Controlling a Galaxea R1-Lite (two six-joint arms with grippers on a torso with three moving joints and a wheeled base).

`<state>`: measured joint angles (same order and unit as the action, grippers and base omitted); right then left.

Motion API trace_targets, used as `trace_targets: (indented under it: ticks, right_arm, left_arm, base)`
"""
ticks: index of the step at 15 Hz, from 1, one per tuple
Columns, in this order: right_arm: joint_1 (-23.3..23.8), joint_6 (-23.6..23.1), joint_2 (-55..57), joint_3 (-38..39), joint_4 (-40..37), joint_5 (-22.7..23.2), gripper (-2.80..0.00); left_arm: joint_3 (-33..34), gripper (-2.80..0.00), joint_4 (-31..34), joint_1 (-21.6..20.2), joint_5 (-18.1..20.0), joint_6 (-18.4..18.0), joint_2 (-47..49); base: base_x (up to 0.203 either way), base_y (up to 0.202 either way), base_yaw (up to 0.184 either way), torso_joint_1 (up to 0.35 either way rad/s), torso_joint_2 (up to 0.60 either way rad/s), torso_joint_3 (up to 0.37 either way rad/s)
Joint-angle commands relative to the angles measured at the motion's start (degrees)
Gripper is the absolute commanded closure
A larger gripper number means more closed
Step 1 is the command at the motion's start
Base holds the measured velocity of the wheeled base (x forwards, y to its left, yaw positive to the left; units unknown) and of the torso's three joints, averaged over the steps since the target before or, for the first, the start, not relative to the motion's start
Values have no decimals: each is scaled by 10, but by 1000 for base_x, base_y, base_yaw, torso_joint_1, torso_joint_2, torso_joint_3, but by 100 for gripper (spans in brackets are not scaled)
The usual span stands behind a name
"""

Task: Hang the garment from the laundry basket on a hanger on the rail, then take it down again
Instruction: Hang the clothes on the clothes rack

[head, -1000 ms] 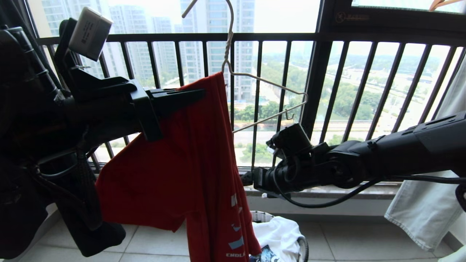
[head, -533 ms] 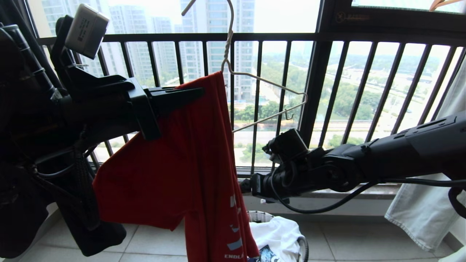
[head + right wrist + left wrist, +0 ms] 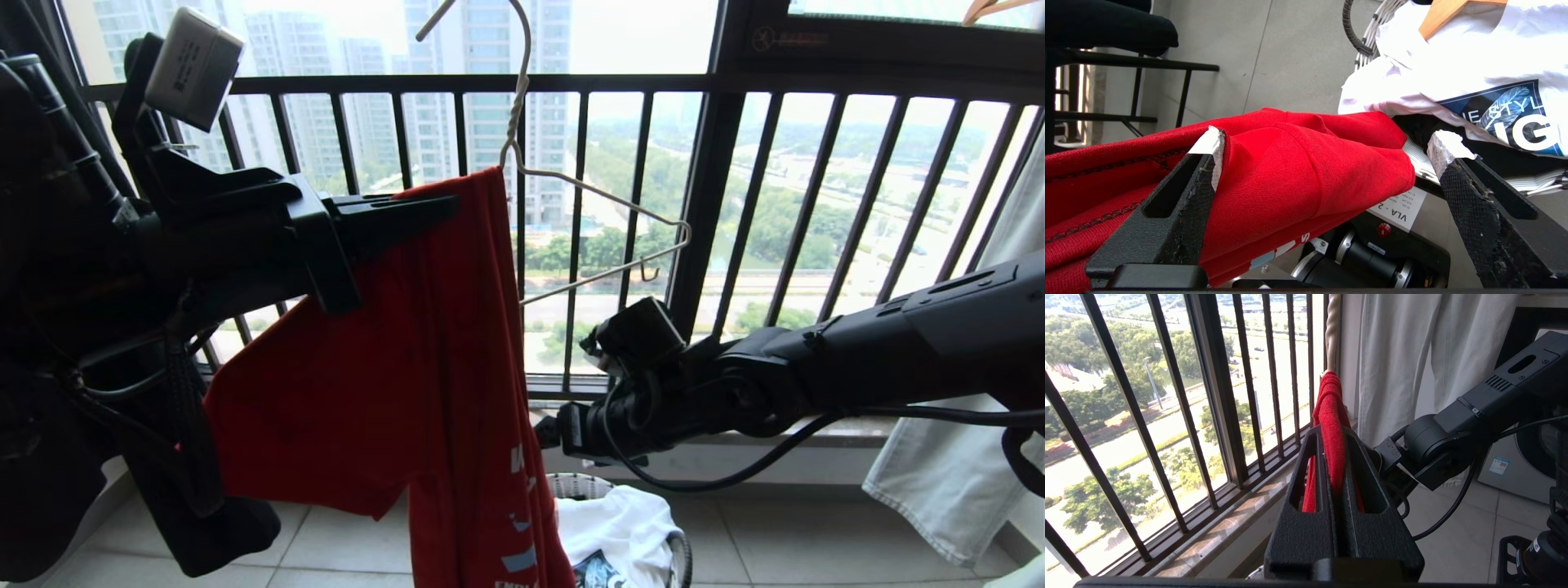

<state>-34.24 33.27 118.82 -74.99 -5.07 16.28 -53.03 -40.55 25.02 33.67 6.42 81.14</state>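
The red garment [image 3: 384, 392] hangs over one arm of the cream wire hanger [image 3: 608, 200], whose hook runs out of the head view's top; the rail is out of view. My left gripper [image 3: 433, 214] is shut on the garment's top fold just beside the hanger's twisted neck [image 3: 1332, 335], and red cloth [image 3: 1333, 453] is pinched between its jaws. My right gripper [image 3: 1327, 143] stands wide open lower down, with a hanging fold of the garment [image 3: 1298, 171] lying between its white-tipped fingers [image 3: 1210, 143]. The laundry basket [image 3: 684, 559] sits on the floor below.
A white printed T-shirt [image 3: 1453, 61] and a wooden hanger [image 3: 1445, 12] lie in the basket. The dark railing [image 3: 710, 204] runs close behind. A pale garment [image 3: 963, 457] hangs at the right, dark cloth [image 3: 49, 457] at the left. A black stool [image 3: 1106, 24] stands nearby.
My right arm has sunk a little and moved leftward toward the hanging garment. The hanger has swung slightly. The left gripper has stayed put, still clamped on the cloth.
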Motion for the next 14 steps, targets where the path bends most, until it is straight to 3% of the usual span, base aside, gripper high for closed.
trace_targets:
  ticks: [1,14]
  right_arm:
    - [-7,0,1,3,0,1,-280]
    - [-18,-15,-7,11,-3,2,-280]
  left_arm:
    - [-1,0,-3,0,2,1,0]
    - [0,0,-3,0,2,1,1]
  base:
    - [0,0,0,0,0,0]
    - [0,0,0,0,0,0]
